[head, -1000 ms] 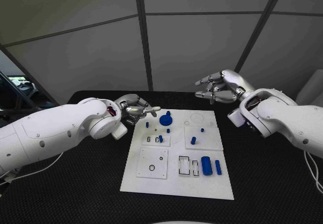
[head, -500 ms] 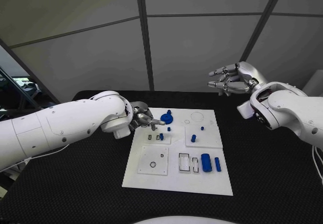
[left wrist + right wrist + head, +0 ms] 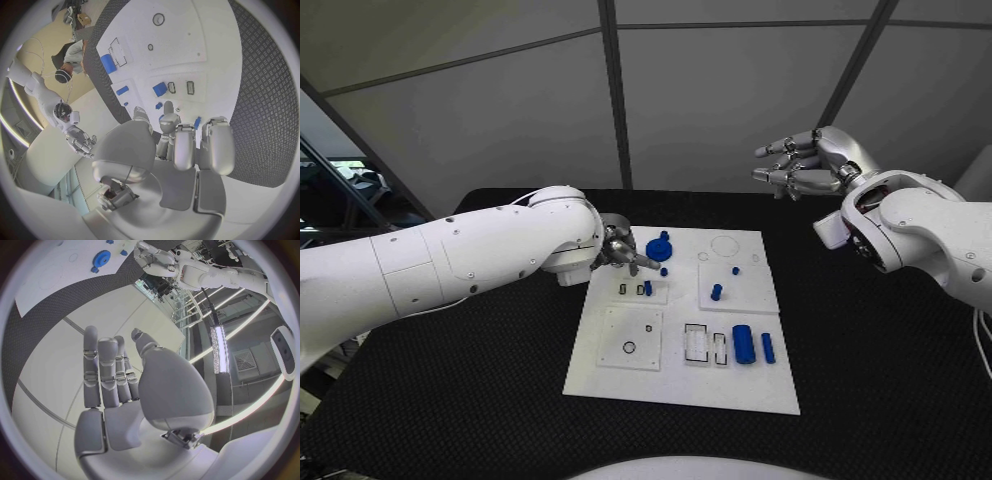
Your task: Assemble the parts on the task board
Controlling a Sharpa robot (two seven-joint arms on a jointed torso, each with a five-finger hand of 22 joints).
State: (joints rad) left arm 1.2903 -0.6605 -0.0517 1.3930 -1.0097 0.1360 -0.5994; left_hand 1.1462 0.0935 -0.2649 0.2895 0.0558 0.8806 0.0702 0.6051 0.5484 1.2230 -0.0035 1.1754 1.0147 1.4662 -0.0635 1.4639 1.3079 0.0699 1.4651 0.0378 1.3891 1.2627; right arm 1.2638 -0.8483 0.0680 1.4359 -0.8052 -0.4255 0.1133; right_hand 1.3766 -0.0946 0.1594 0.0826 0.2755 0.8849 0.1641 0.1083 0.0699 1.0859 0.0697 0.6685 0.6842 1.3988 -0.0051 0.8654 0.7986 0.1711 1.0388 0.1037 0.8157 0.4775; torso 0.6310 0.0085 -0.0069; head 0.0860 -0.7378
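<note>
Head looks down; both wrist views share the task board point(image 3: 682, 330)

From the head camera my left hand point(image 3: 620, 251) is in plain view at the end of its own white forearm, and the fingertips hold nothing. In the left wrist camera the fingers point(image 3: 182, 145) cover part of the white board point(image 3: 187, 30) and the small blue pieces beneath them. The board's tiny slots and pegs are small but can be made out. My right arm runs off the picture's edge.
</note>
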